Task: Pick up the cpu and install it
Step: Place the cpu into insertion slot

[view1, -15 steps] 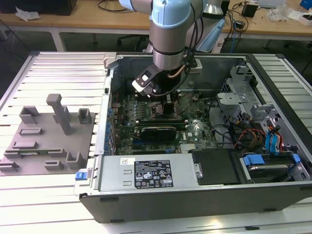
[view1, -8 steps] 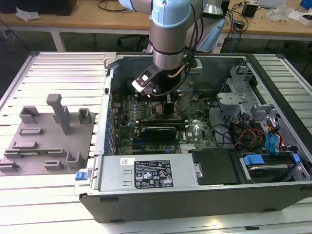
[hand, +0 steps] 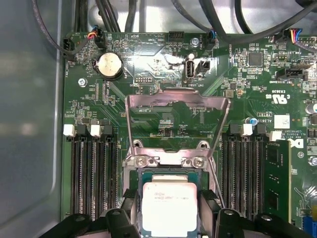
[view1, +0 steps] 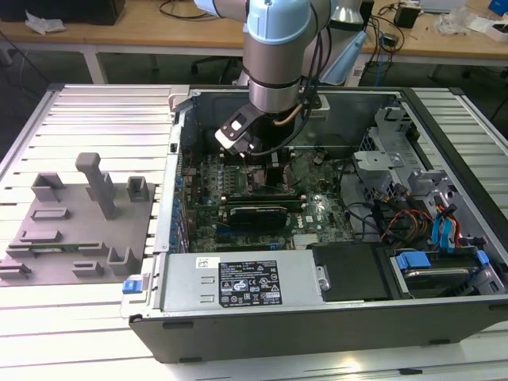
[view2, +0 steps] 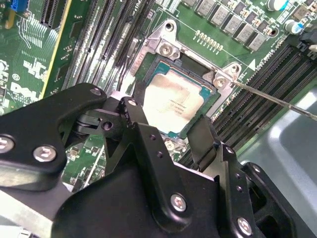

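- Inside the open computer case (view1: pixel 278 337), the arm (view1: pixel 274 55) reaches down over the green circuit board (view1: pixel 317 210), toward the far half of the case in the exterior view.
- In both wrist views the gripper (view2: pixel 166 116) (hand: pixel 168 198) sits astride the cpu (view2: pixel 171 101) (hand: pixel 169 208), with the cpu between its two black sides.
- Whether the gripper is pinching the cpu or standing loose of it cannot be told.
- The cpu lies flat, silvery top upward, within the square metal-framed socket (view2: pixel 163 47) (hand: pixel 166 159); a thin green rim shows around the silver top.
- The socket's lid (hand: pixel 178 99) stands raised open, hinged at the socket edge where two screws sit.
- In the second wrist view a thin metal lever (view2: pixel 277 99) runs out from a corner of the socket.
- Black memory slots (hand: pixel 91 183) flank the socket on both sides.
- A round coin battery (hand: pixel 110 64) sits on the board, well apart from the socket.
- On the exterior view's left, a grey plastic tray (view1: pixel 79 230) with raised blocks lies on the ribbed metal table (view1: pixel 87 103), outside the case and well apart from the arm.
- A silver power box (view1: pixel 246 282) with a label runs along the near side of the case.
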`<state>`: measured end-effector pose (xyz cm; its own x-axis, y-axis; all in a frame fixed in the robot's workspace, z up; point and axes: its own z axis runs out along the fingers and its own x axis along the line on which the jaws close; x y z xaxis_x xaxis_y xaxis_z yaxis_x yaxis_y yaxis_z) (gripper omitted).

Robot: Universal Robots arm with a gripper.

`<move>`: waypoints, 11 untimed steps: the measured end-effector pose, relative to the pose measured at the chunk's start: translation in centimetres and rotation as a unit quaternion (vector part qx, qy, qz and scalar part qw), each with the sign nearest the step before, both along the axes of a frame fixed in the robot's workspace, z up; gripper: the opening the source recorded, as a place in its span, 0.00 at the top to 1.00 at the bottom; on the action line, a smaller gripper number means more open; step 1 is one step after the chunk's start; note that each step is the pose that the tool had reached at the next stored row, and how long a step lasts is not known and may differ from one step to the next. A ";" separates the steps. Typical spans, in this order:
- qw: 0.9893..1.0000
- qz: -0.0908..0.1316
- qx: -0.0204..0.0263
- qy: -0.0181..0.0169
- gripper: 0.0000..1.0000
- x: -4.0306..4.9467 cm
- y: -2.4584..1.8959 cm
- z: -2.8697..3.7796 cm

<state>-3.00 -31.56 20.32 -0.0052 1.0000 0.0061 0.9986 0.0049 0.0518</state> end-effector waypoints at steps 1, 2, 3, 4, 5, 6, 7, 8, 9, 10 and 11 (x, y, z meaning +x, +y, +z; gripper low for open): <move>1.000 0.000 0.000 0.000 0.38 0.00 0.00 0.21; 1.000 0.000 0.000 0.000 0.38 0.00 0.00 0.42; 1.000 0.000 0.000 0.000 0.38 0.00 0.00 0.74; 1.000 0.000 0.000 0.000 0.38 0.00 0.00 0.88; 1.000 0.000 0.000 0.000 0.38 0.00 0.00 0.98; 1.000 0.000 0.000 0.000 0.38 0.00 0.00 0.99; 1.000 0.000 0.000 0.000 0.38 0.00 0.00 0.99; 1.000 0.000 0.000 0.000 0.38 0.00 0.00 1.00; 1.000 0.000 0.000 0.000 0.38 0.00 0.00 1.00; 1.000 0.000 0.000 0.000 0.38 0.00 0.00 1.00; 1.000 0.000 0.000 0.000 0.40 0.00 0.00 1.00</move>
<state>-3.00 -31.56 21.32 -0.0053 1.0000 0.0060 0.9986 0.0049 0.0519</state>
